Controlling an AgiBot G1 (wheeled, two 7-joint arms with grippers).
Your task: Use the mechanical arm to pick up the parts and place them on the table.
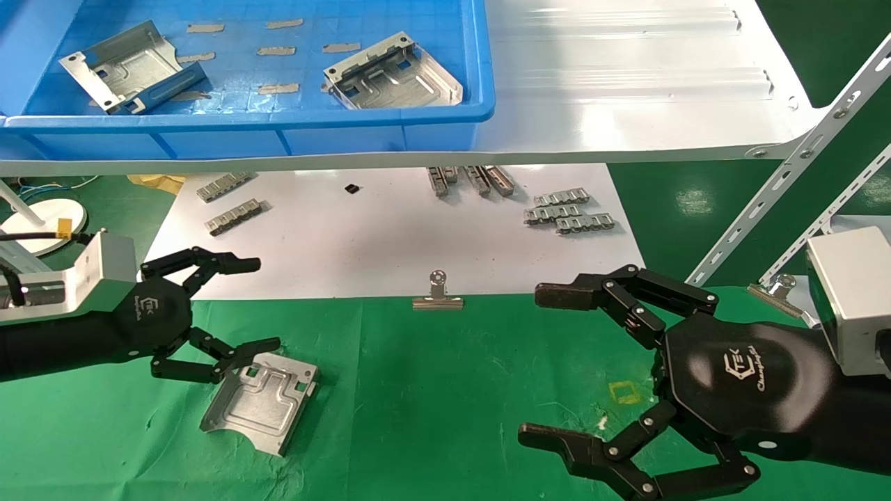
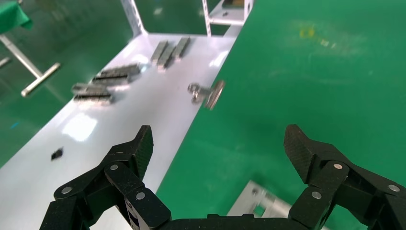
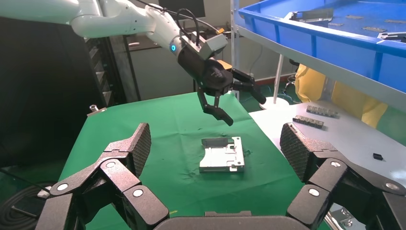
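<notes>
Over the green cloth table (image 1: 431, 390), the black multi-fingered left hand (image 1: 209, 313) hangs open above a flat silver stamped plate (image 1: 261, 400). Best lift straight up, clear of it, then reach for the blue bin (image 1: 390, 132). Right hand (image 1: 626, 376) sits open, idle.

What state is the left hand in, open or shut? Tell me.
Open. The left hand has its fingers spread wide above the part, which lies flat on the table; the right wrist view shows clear space between them.

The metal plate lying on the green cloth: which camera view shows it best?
The head view: the plate lies whole on the cloth under the open left hand. The right wrist view shows it whole but farther; the left wrist view shows only a corner.
</notes>
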